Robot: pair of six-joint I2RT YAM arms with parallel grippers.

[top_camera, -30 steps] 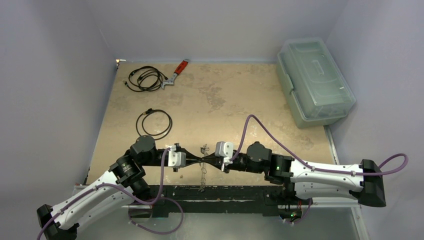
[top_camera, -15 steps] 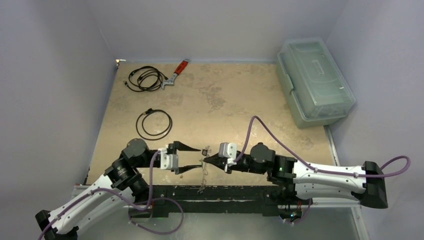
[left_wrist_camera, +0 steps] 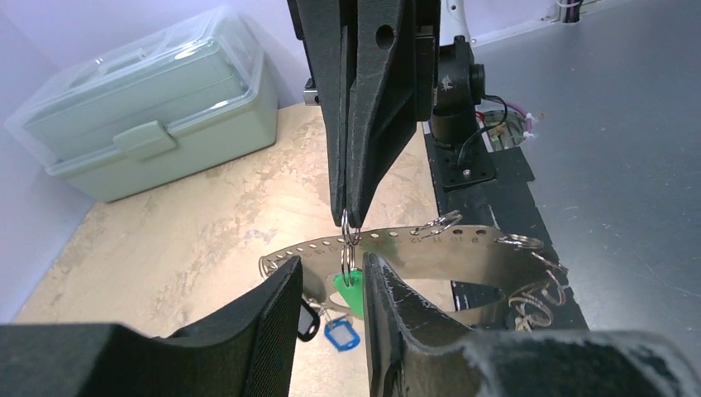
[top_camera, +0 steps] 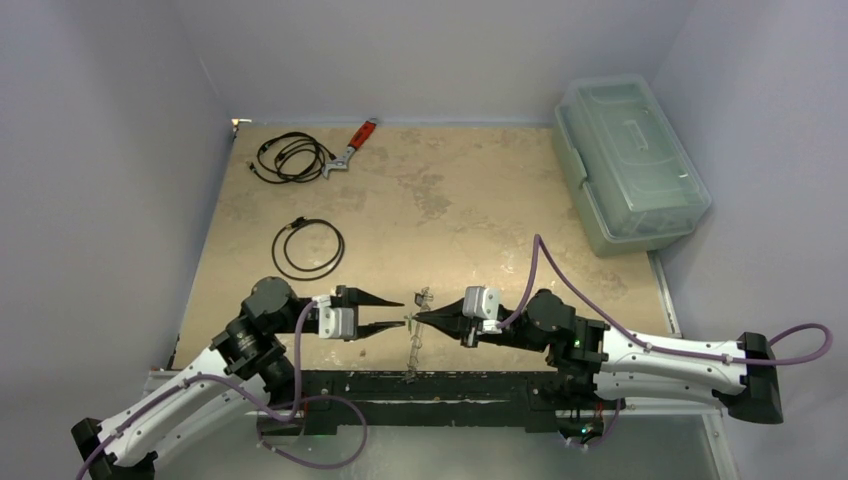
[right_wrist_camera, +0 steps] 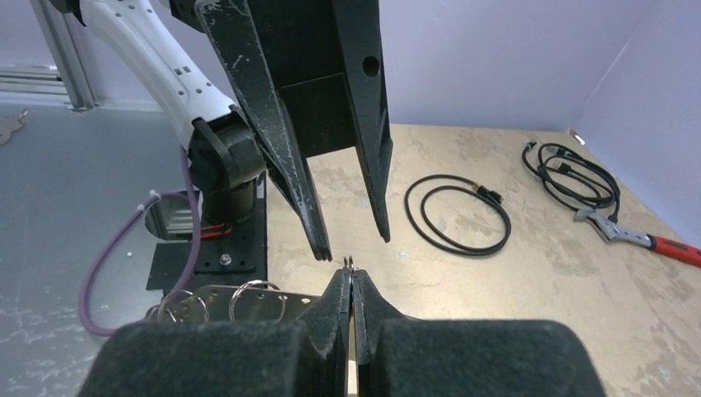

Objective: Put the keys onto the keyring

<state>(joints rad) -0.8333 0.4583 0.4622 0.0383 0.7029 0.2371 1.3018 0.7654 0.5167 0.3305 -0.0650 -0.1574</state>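
Apparently the green key (left_wrist_camera: 352, 294) already hangs on the keyring (left_wrist_camera: 430, 243) (the others are unclear); the right gripper (left_wrist_camera: 350, 217) pinches its ring, and the left gripper (top_camera: 396, 313) stands half-open, empty.

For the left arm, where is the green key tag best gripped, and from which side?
Likely the flat green tag itself, below the small ring that the right gripper pinches at the keyring. It hangs facing the left wrist camera, in line with the gap of the open left fingers; advance straight and close on its side edges.
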